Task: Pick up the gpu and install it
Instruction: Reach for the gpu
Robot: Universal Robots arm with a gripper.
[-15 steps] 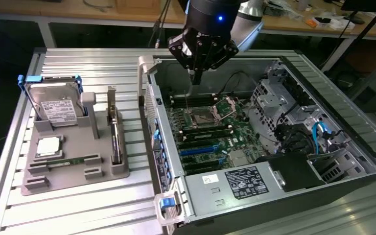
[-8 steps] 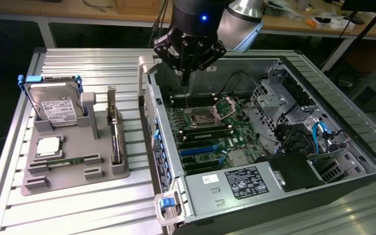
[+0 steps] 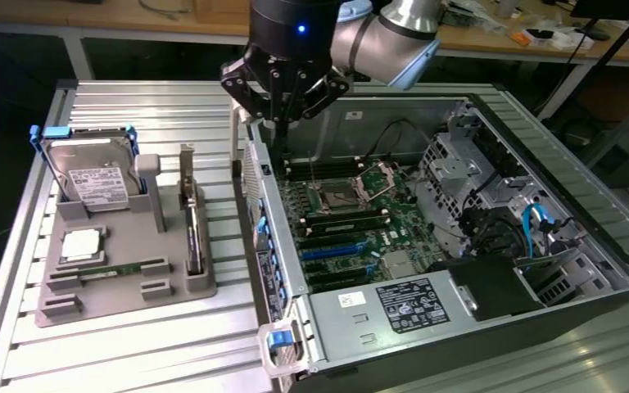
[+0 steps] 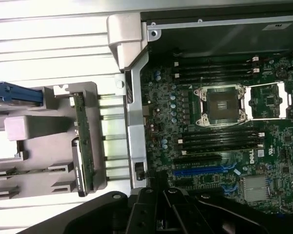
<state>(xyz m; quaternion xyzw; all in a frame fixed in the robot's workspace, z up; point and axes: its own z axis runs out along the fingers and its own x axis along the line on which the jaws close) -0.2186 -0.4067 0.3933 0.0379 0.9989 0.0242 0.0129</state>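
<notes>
While the gpu (image 3: pixel 192 233) stands edgewise in the grey holder (image 3: pixel 128 295), nine o'clock of the open case (image 3: pixel 609 270) in the exterior view, the gripper (image 3: pixel 279 135) hangs closed and empty.

The arm (image 3: pixel 396 37) extended from the far side, wrist bent, its gripper (image 3: pixel 278 123) pointing straight down with the jaws closed together.
</notes>
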